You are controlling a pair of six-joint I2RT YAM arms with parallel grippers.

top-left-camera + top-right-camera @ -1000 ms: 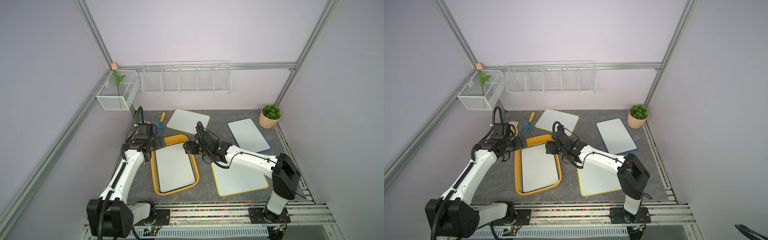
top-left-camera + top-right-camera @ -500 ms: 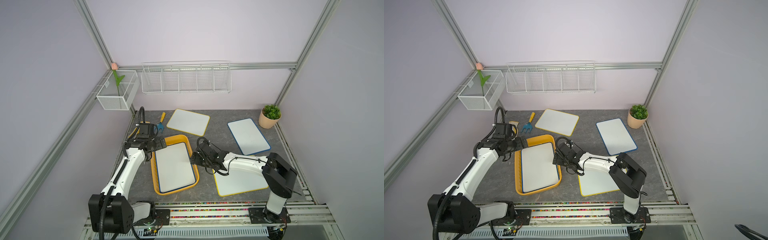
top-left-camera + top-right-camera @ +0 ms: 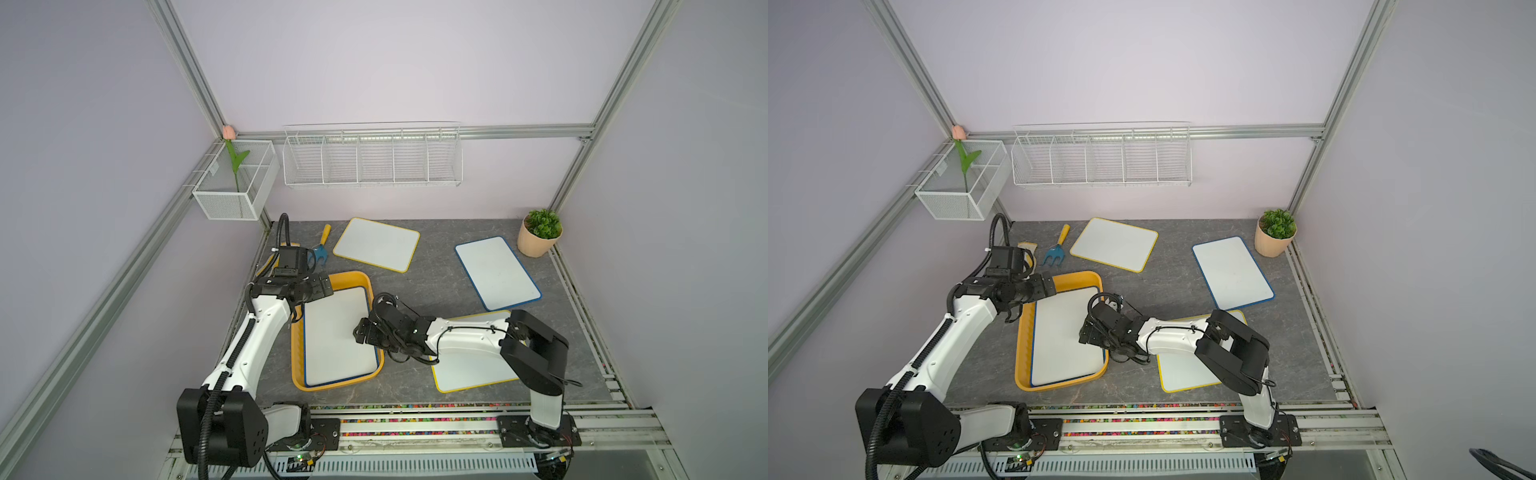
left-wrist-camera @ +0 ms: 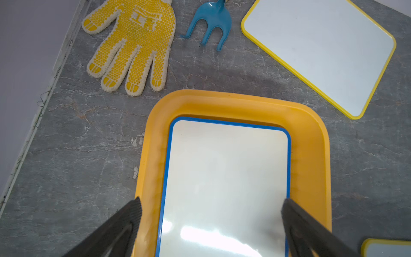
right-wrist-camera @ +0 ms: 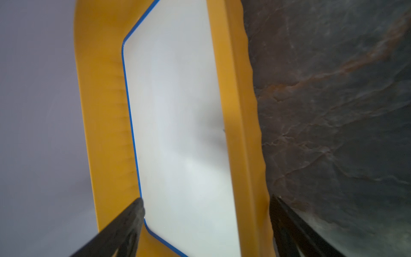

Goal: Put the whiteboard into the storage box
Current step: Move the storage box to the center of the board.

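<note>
- The blue-framed whiteboard [image 3: 336,332] lies flat inside the storage box [image 3: 337,384]; its frame sits close to the walls wherever they show; the box rests on the grey table [image 3: 436,291].
- The left end effector [image 3: 323,286] hangs over the far end of the box; its jaws are spread wide and hold nothing; in the left wrist view its fingers [image 4: 124,222] straddle the board, one above the box's rim [image 4: 233,102], the other above the board's opposite long edge.
- The right end effector [image 3: 360,332] sits low at the box's long wall, on the side of its own arm; its jaws are wide and empty; in the right wrist view one finger [image 5: 129,222] is over the board's edge, and the other stands outside the wall above bare table.
- Just beyond the left end effector lie a yellow-dotted work glove [image 4: 133,44] and a blue hand rake [image 4: 211,20]; farther off, to its right, is a yellow-framed whiteboard [image 3: 376,244].
- Behind the right end effector, under its arm, lies another yellow-framed whiteboard [image 3: 469,370]; a second blue-framed board [image 3: 496,272] lies well beyond it, near a potted plant [image 3: 539,235].
</note>
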